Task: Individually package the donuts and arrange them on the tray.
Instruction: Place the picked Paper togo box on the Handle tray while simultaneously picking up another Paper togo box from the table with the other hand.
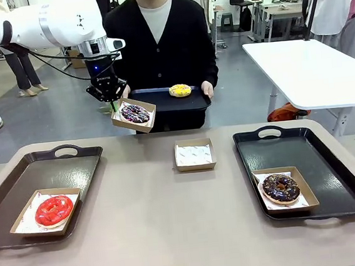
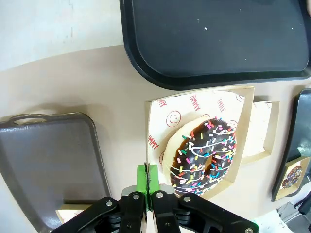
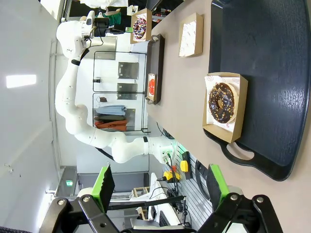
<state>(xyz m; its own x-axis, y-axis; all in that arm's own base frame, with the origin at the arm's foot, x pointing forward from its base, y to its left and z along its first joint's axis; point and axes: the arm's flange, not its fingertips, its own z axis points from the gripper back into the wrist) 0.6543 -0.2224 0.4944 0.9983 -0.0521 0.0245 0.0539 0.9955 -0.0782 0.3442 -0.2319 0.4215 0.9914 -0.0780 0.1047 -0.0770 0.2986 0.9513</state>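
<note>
The left gripper (image 1: 113, 101) hangs in the upper left of the front view. Its fingers (image 2: 141, 178) are clenched on one wall of a cardboard box (image 1: 133, 126) that carries the dark purple donut (image 1: 135, 114). The box is off the desk (image 1: 174, 227), slightly tilted, just in front of the near left corner of the black tray (image 1: 155, 101) held by the person. The right gripper (image 3: 160, 187) is released, its fingers spread wide and grasping nothing.

The step in hand appears to be carrying this packed donut to a tray on the desk. The grip is on a single thin wall and the donut's weight sits away from it, so the wrist should stay level and move slowly to keep the donut from sliding. The base should rest flat on a bare patch of tray, clear of the box already there, before the fingers let go.

There are four donuts:
- the purple one, in the air;
- the yellow donut (image 1: 180, 90), unboxed on the person's tray;
- the red donut (image 1: 53, 209), boxed on the left tray (image 1: 55, 170);
- the chocolate donut (image 1: 280, 188), boxed on the right tray (image 1: 321, 157).

There are four boxes. Three are filled, and one empty box (image 1: 196, 167) with a paper liner sits mid-desk between the trays. There are three trays.
</note>
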